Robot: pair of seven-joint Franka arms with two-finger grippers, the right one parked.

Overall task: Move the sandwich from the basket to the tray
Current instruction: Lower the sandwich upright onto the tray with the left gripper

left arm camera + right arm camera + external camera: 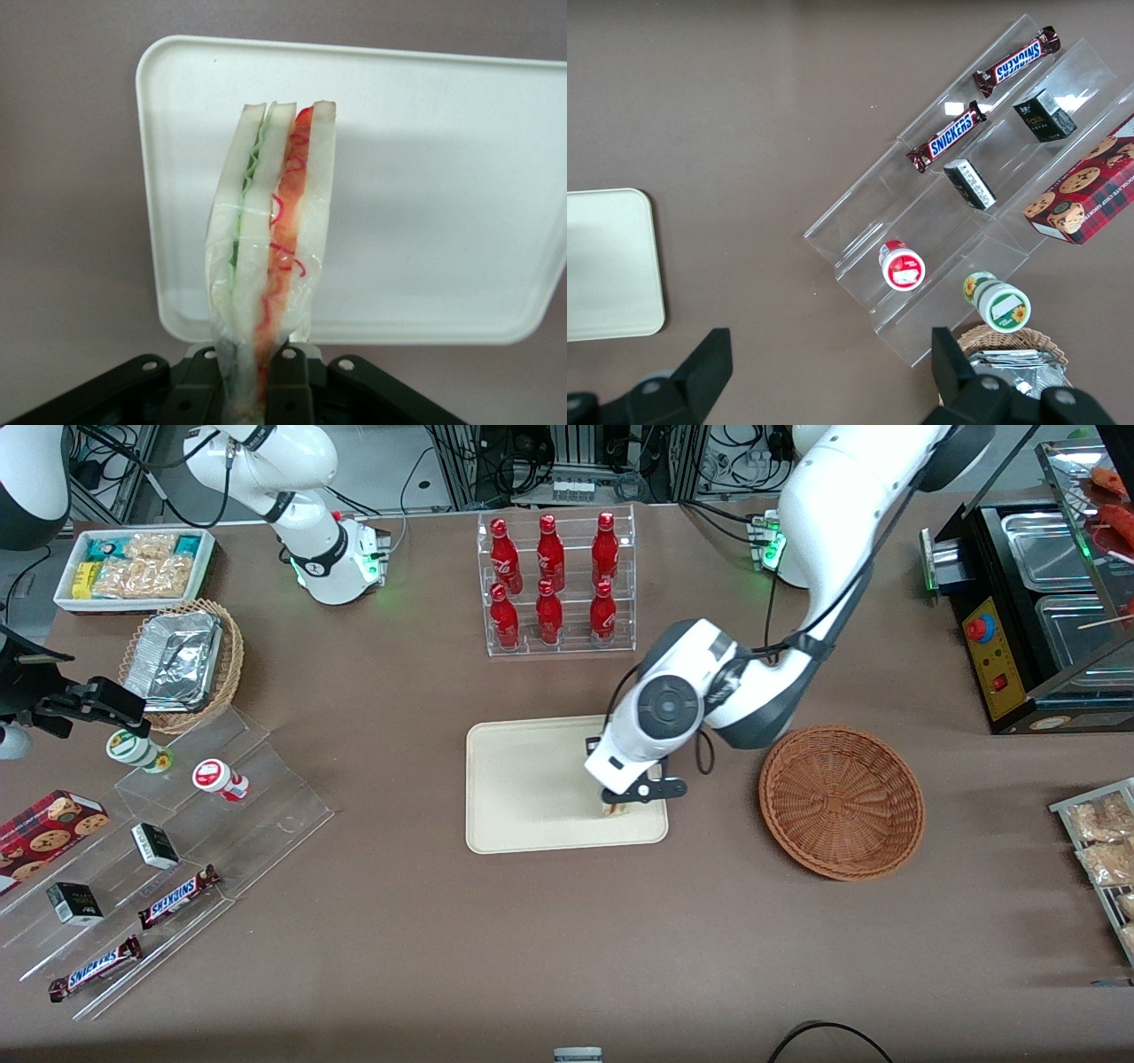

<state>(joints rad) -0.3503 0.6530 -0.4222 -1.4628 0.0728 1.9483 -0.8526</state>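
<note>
Gripping the sandwich [270,239] by one end, the pincer [251,376] is holding the wedge on edge, with the pale bread slices pressed between its two fingers and the green and red filling layers showing along the cut side; this grasp across the flat faces is probably keeping the layers from sliding apart. The sandwich is hanging over the tray [425,204], near the tray's edge that is closer to the front camera and toward the working arm's end, where the front view is showing only a sliver of it [615,808] under the pincer [633,790]; whether it is touching the tray's surface cannot be told. The basket [842,802] is sitting empty on the table [567,939] just beside the tray, toward the working arm's end, so the transfer appears nearly complete. Releasing and laying the wedge flat is, by judgement, the remaining step, since a wedge standing on edge is liable to topple.
</note>
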